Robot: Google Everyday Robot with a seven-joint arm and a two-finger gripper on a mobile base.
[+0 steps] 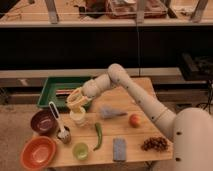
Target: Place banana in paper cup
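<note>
The paper cup [78, 118] is cream-white and stands upright on the wooden table [130, 92], left of the middle. My gripper [75, 100] hangs just above the cup's rim, reaching in from the right. It is shut on the small yellow banana [75, 96], which hangs down from the fingertips directly over the cup. The upper part of the banana is hidden by the gripper.
A green tray [54, 89] lies behind the cup. A dark purple bowl [42, 121] and a white brush [59, 125] are to its left, an orange bowl [37, 153] and a light-green cup [80, 150] in front. A green chili [98, 136], grey cloth [111, 113], apple [135, 120], sponge [119, 149] and grapes [155, 144] lie right.
</note>
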